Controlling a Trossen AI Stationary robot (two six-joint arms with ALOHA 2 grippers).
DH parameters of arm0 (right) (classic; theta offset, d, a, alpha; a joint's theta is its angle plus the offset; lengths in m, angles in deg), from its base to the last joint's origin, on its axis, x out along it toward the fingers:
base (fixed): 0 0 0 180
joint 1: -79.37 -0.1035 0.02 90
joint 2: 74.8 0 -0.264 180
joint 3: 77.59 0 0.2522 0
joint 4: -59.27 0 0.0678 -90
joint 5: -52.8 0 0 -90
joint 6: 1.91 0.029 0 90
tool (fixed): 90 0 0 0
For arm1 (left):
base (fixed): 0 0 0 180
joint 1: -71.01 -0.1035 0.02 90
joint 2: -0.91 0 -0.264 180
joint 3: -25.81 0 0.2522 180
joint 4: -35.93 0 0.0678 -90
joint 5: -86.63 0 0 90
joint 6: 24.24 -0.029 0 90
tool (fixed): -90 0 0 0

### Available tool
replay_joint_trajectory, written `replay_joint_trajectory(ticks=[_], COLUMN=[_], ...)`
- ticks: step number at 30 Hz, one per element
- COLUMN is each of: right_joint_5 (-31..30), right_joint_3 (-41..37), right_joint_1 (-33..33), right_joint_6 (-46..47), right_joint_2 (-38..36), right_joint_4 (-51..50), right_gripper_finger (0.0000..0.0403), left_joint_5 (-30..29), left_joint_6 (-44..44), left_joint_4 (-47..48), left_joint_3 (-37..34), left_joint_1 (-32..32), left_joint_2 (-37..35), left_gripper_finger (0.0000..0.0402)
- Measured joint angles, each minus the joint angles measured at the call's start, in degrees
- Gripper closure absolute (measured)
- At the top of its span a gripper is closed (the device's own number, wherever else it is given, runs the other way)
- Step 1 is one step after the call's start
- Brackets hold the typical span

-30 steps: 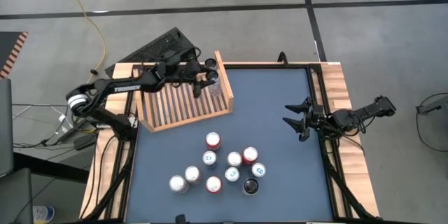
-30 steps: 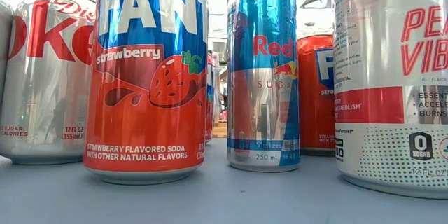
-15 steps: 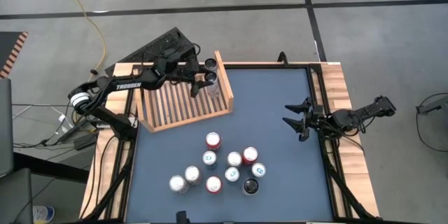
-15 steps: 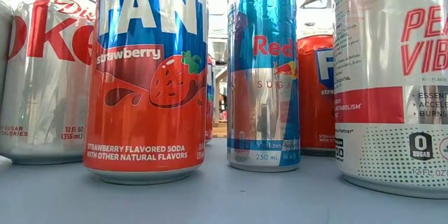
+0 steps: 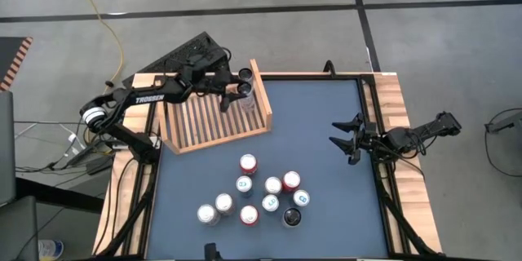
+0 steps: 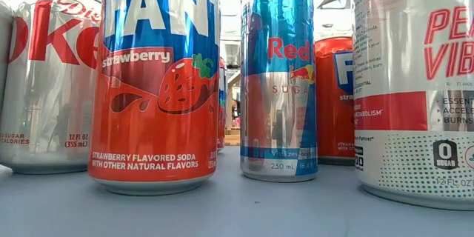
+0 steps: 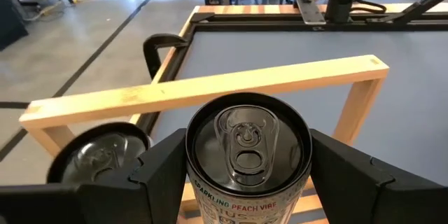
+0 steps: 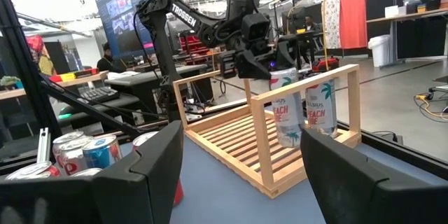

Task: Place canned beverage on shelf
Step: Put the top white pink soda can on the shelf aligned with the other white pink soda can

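Light wood makes up the shelf [image 5: 214, 118], a slatted rack with raised side boards at the far left corner of the desk [image 5: 326, 147]. The left hand [image 7: 241, 182] grips a tall white can [image 7: 246, 150] around its body, one finger on each side, upright, near the rack's far end beside its tall side board. It looks to be at the point of setting the can down: holding it by the sides keeps it vertical so it can stand next to a second white can [image 8: 320, 115] already in the rack.

The right hand [image 5: 344, 139] waits well apart at the right edge of the desk, fingers spread and holding nothing.

The right wrist view shows what the overhead one cannot: the held can [image 8: 288, 108] side-on, its base low by the slats, though contact cannot be judged. The left wrist view gives the can's top and the close grip. The overhead view alone lays out the cluster of spare cans [image 5: 249, 192] near the front. The low view is filled by those cans, a strawberry soda can [image 6: 155, 81] among them, and hides the rack.
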Motion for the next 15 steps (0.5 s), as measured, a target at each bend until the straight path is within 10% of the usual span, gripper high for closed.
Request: replay_joint_trajectory(ticks=[15], right_joint_5=[0.0], right_joint_3=[0.01], right_joint_1=[0.0], right_joint_6=[-0.46], right_joint_2=[-0.01], right_joint_4=[0.02], right_gripper_finger=[0.0128], left_joint_5=[0.57], left_joint_6=[0.62], left_joint_4=[0.1], left_joint_3=[0.75], left_joint_1=[-0.35], left_joint_2=[0.0], left_gripper_finger=[0.016])
